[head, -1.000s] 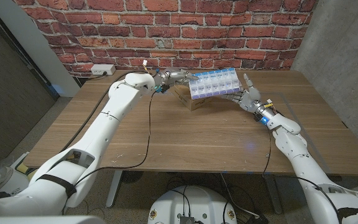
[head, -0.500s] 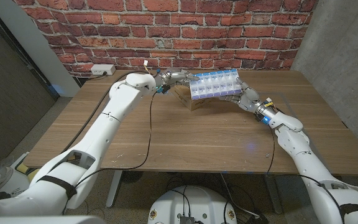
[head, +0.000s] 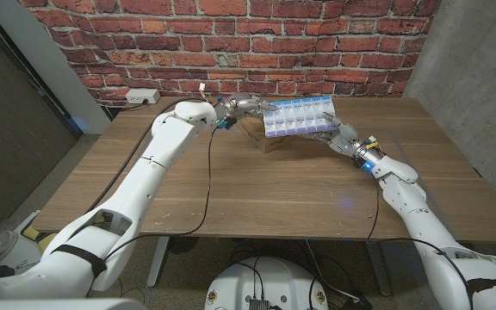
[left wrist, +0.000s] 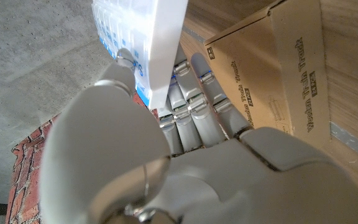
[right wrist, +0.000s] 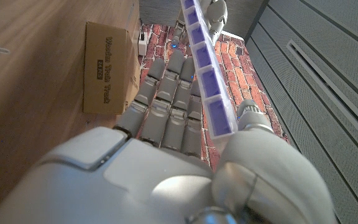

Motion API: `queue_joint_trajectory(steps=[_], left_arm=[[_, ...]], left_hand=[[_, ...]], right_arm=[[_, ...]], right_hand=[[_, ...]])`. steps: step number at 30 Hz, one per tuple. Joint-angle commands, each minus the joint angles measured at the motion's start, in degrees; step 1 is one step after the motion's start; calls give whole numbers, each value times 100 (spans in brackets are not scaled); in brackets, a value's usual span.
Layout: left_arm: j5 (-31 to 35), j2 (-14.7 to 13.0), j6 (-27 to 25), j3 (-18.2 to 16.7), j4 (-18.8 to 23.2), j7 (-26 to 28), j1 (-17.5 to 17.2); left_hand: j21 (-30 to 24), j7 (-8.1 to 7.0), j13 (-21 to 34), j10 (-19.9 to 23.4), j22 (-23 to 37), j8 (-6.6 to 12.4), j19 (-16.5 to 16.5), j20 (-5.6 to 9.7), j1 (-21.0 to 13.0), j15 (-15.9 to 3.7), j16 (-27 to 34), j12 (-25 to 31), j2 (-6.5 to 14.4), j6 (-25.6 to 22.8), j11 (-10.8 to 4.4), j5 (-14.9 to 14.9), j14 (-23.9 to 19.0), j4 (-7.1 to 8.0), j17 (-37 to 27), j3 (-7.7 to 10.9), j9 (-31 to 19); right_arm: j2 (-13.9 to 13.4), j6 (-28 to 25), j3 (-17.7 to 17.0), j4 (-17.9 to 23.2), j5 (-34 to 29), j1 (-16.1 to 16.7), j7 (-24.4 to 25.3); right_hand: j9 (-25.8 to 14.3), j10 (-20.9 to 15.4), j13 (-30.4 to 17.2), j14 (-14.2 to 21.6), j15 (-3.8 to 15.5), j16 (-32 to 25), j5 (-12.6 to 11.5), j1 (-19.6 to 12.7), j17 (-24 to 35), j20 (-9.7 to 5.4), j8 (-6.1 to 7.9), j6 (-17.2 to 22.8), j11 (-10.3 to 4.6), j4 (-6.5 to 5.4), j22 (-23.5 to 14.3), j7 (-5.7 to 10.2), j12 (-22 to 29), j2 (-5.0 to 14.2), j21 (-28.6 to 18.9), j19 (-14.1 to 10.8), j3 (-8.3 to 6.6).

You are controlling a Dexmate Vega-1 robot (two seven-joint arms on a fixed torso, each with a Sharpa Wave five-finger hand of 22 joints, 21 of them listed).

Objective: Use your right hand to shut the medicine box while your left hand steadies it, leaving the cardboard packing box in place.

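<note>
The medicine box (head: 295, 116), a clear pill organiser with blue compartments, is held tilted just above the brown cardboard packing box (head: 265, 139) at the table's far middle. My left hand (head: 246, 107) grips its left end. In the left wrist view the left hand (left wrist: 166, 155) has its thumb on one face of the medicine box (left wrist: 148, 43) and its fingers on the other, beside the packing box (left wrist: 278, 68). My right hand (head: 338, 133) holds the right end. In the right wrist view the right hand (right wrist: 185, 155) has the medicine box (right wrist: 207, 81) between thumb and fingers, past the packing box (right wrist: 107, 65).
A white power strip (head: 142, 96) lies at the table's back left, by the brick wall. A black cable (head: 207, 172) runs from my left arm across the wooden table (head: 231, 198) to its near edge.
My right hand has moved in to the medicine box's right end, and its raised fingers have come down to close on the box. The left hand has kept its grip.
</note>
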State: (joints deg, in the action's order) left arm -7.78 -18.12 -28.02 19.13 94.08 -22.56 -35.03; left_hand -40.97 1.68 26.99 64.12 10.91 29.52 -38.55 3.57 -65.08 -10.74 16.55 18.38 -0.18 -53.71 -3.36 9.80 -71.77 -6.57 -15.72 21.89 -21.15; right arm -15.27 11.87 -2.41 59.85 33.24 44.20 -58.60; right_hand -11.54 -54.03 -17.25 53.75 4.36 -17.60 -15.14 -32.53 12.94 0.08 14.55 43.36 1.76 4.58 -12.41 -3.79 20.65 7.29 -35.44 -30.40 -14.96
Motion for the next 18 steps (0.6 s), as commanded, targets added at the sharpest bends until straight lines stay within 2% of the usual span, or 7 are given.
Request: queue_joint_trajectory(steps=[1,5,8,11,13,16,18], left_arm=[[-9,-12,15,-7,31,11,-15],[-22,-12,17,-25,55,31,-28],[-31,-14,17,-41,68,50,-38],[-44,-18,14,-53,74,57,-46],[-44,-22,17,-51,73,64,-46],[-37,-32,17,-42,74,68,-43],[-43,-32,16,-44,74,67,-44]], left_hand=[[-55,145,9,301,17,15,30,361,-378,-151,28,-26,375,-213,-242,28,-114,-114,-1,381,-24],[-65,151,13,301,16,12,35,359,-375,-152,28,-31,375,-207,-251,28,-111,-112,-4,386,-31],[-77,148,14,304,15,11,31,362,-375,-153,30,-35,375,-212,-251,30,-115,-113,-6,392,-34],[-82,145,18,298,15,10,38,359,-373,-150,30,-40,374,-213,-257,30,-114,-112,-7,395,-38],[-89,143,16,309,14,7,38,361,-369,-148,30,-41,371,-212,-255,30,-115,-111,-8,396,-38],[-96,146,20,308,13,6,39,363,-371,-154,30,-44,370,-210,-260,31,-116,-114,-9,402,-43],[-102,149,22,308,12,6,44,360,-371,-154,34,-47,372,-217,-268,32,-123,-113,-11,406,-45]], right_arm=[[205,75,-134,-218,276,-93,-291],[211,137,-145,-126,212,-55,-188],[227,177,-176,-126,224,-47,-169],[257,206,-212,-67,227,-2,-64],[268,263,-223,-45,204,21,-9],[281,263,-244,8,220,61,41],[280,242,-251,74,215,104,107]], right_hand=[[-13,-230,12,203,157,-72,149,199,38,-129,56,192,-133,-147,-32,126,74,120,-79,-62,3],[-10,-490,-4,467,291,-159,205,252,65,-260,126,483,-255,-259,-51,268,171,296,-156,-69,-61],[-35,-771,-32,763,419,-269,214,-21,103,-348,200,711,-364,-176,-67,341,281,405,-252,-96,-329],[-109,-1102,-91,999,601,-459,265,-447,286,-404,335,971,-434,-96,-102,433,402,479,-381,-66,-756],[-164,-1362,-169,1128,700,-616,350,-835,479,-475,423,1110,-552,-59,-149,503,502,513,-533,-52,-1158],[-200,-1516,-219,1196,707,-703,401,-1041,597,-499,503,1250,-568,-54,-178,506,563,501,-629,-25,-1365],[-210,-1540,-231,1206,727,-722,412,-1077,627,-507,513,1259,-587,-60,-185,492,573,496,-651,-14,-1401]])
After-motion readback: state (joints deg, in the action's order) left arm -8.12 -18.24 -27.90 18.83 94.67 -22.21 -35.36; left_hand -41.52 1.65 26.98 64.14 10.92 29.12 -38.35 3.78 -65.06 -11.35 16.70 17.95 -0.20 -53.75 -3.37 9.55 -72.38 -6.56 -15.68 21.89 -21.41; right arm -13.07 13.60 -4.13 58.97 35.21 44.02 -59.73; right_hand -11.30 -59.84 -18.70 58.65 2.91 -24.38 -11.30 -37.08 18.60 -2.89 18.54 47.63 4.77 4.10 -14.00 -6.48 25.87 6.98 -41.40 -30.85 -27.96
